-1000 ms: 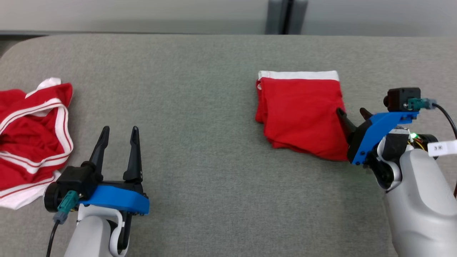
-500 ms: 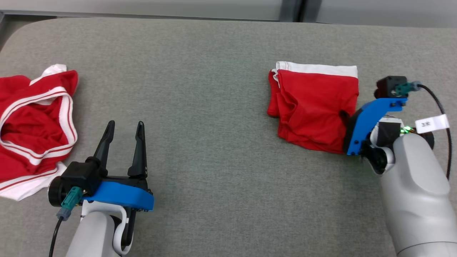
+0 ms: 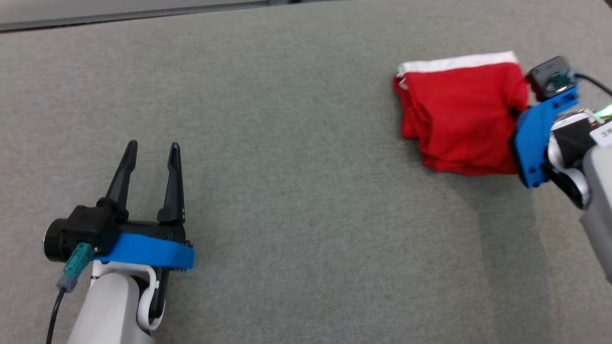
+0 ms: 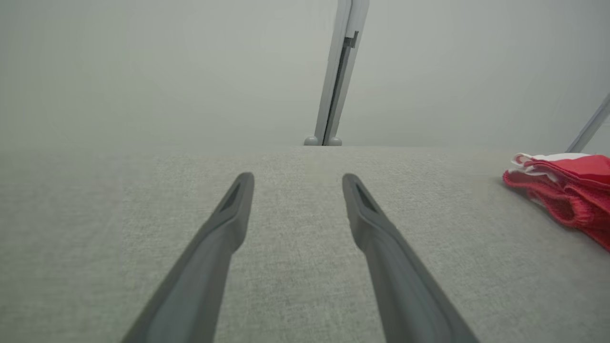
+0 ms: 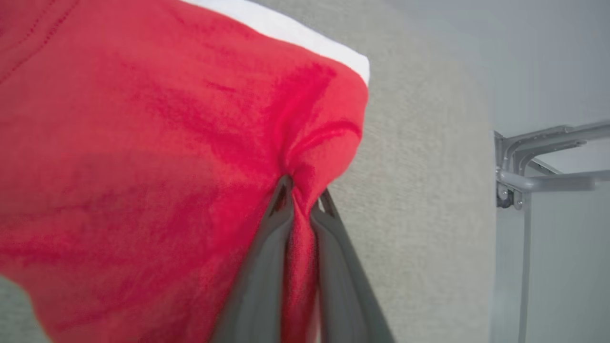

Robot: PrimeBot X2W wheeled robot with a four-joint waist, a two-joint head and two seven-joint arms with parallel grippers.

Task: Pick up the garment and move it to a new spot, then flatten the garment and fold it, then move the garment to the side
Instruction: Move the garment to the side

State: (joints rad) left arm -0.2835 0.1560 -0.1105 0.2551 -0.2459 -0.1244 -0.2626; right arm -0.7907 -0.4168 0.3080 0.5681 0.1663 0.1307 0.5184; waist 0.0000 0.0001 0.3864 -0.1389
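Grey fabric-topped table (image 3: 287, 143), with a pale wall and a metal post (image 4: 339, 71) behind it. Folded red garment (image 3: 461, 114) with a white band sits at the table's right side. Right gripper (image 5: 302, 190) is pinched on its right edge, cloth bunched between the fingers. Left gripper (image 3: 152, 148) is spread wide, holding nothing, low over the table.

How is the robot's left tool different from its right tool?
The left tool is open with nothing between its fingers; the right tool is shut, pinching the red garment. The left tool is over bare grey table; the right tool is at the garment's right edge. Both have two long dark fingers.
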